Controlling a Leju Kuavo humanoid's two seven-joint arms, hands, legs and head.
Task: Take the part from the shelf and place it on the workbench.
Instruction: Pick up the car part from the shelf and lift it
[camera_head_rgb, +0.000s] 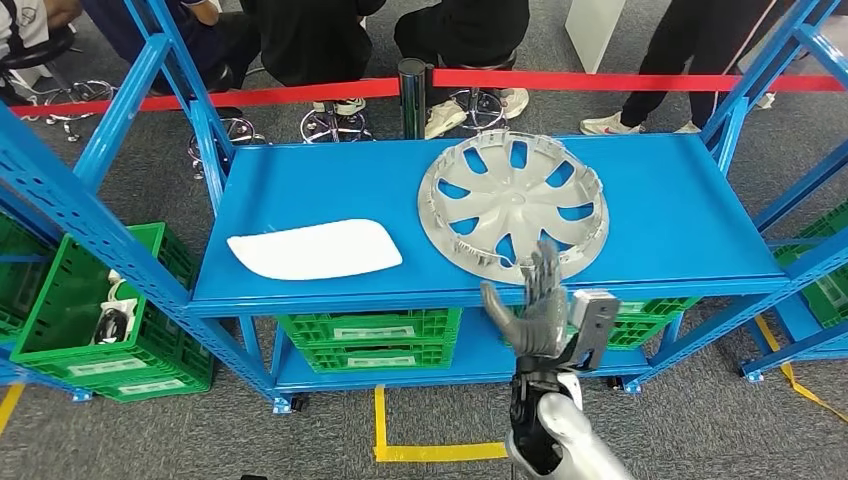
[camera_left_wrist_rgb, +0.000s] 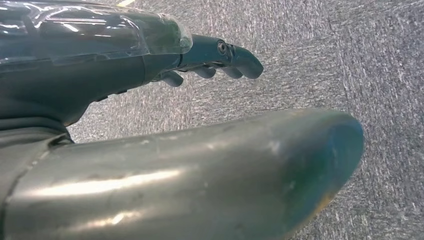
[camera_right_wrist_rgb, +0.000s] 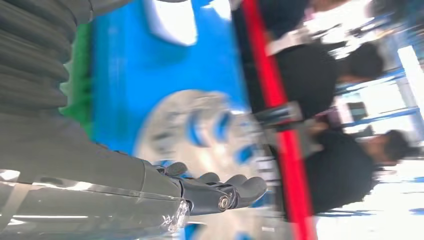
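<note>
- A round silver plastic wheel cover (camera_head_rgb: 513, 209) is seen lying flat on the blue metal shelf (camera_head_rgb: 300, 180), at 3 o'clock from a flat white panel (camera_head_rgb: 315, 249).
- The right hand (camera_head_rgb: 540, 300) is raised at the cover's 6 o'clock edge, fingers spread, nothing held.
- The left hand (camera_left_wrist_rgb: 210, 55) is seen over grey carpet (camera_left_wrist_rgb: 350, 60), fingers loosely curled, holding nothing.
- Green plastic crates (camera_head_rgb: 370, 338) are stored below; a red barrier tape (camera_head_rgb: 620, 80) is stretched at 12 o'clock, with seated and standing people behind it.

Head cam high, down on shelf (camera_head_rgb: 330, 185); R wrist cam close, same shelf; L wrist floorward.
</note>
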